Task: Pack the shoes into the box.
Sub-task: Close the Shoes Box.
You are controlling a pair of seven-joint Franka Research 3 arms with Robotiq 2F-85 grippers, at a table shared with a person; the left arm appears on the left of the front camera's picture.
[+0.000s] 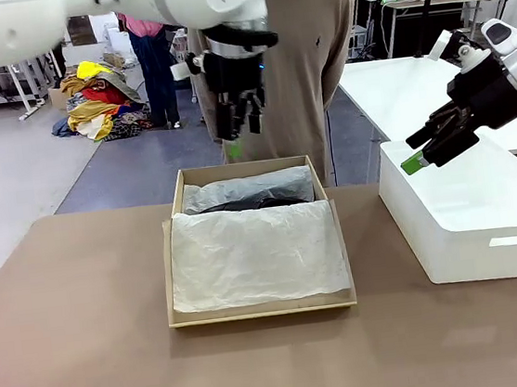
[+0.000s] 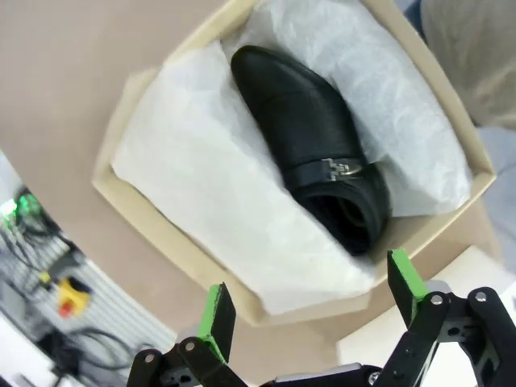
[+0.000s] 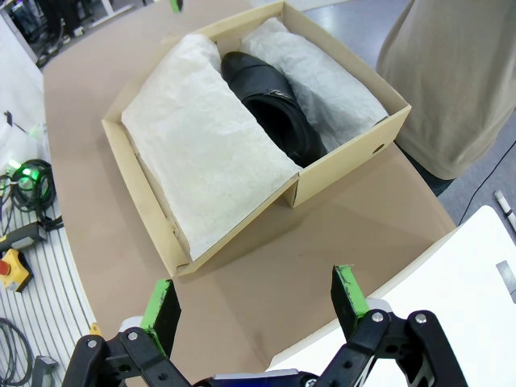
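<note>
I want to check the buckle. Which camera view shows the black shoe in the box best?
The left wrist view: the shoe lies close, its upper and metal buckle plain between the tissue paper. The right wrist view shows it smaller, farther off. The front view gives a dark sliver behind tissue.

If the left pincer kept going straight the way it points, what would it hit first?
The left pincer would likely meet the black shoe lying in the box, or the white tissue paper beside it; exact line unclear.
</note>
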